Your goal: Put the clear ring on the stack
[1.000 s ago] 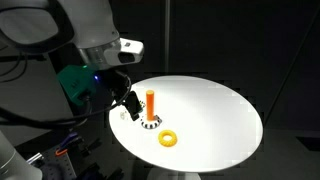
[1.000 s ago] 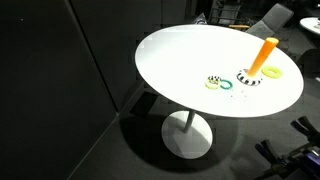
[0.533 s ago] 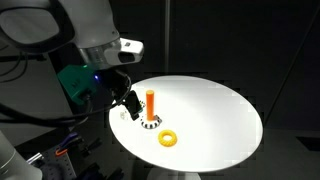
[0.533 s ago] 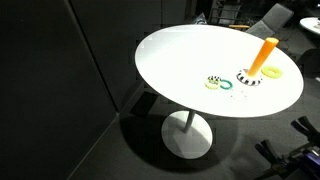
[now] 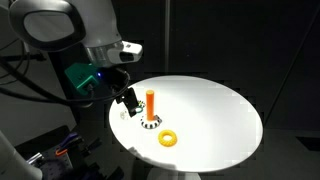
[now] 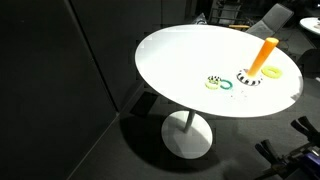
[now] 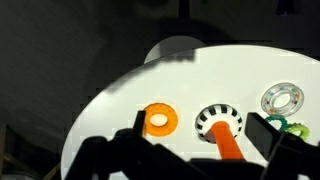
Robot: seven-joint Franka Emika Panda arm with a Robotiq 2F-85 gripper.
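The stack is an upright orange peg (image 5: 150,103) on a round black-and-white base (image 7: 218,119), near the table's edge; it also shows in an exterior view (image 6: 265,54). The clear ring (image 7: 282,99) lies flat on the table beside the base, next to a small green piece (image 7: 298,127); it shows faintly in an exterior view (image 6: 212,83). My gripper (image 5: 128,98) hovers above the table just beside the peg, open and empty. In the wrist view its dark fingers (image 7: 205,140) frame the peg base.
An opaque yellow-orange ring (image 5: 168,139) lies flat on the round white table (image 5: 215,110), on the other side of the peg from the clear ring; it also shows in the wrist view (image 7: 158,121). The table edge is close to the gripper. Dark surroundings; a chair (image 6: 270,15) stands behind.
The arm has shifted and the gripper has lowered slightly beside the peg. The rings and the peg have not moved.
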